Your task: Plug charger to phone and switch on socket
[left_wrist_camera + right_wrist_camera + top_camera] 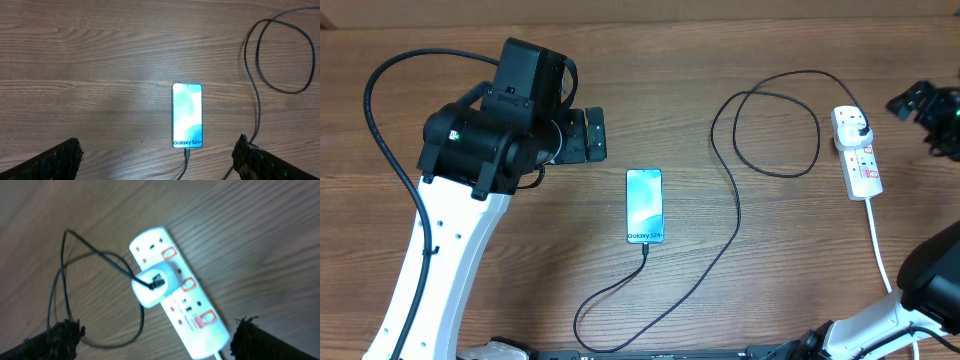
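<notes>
Black pads (55, 342) of right gripper (159, 325) nearest lens; jaws spread wide, holding nothing. Below lies socket (150, 242) on table (260, 230), framed betw. pads, untouched. Adapter of charger (152, 285) sits in mid outlet; cable tip in phone (644, 206), table centre. Jaws of left gripper (159, 145) wide too, empty, phone just ahead. Left to do, prob.: red-marked switch (188, 284) beside adapter, on/off unreadable. Small stiff rocker, strip light, may skid. Press straight down w/ one fingertip, no grasp.

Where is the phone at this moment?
In the overhead view the phone lies face up mid-table, just right of the left claw, the charger cable plugged into its near end.
</notes>
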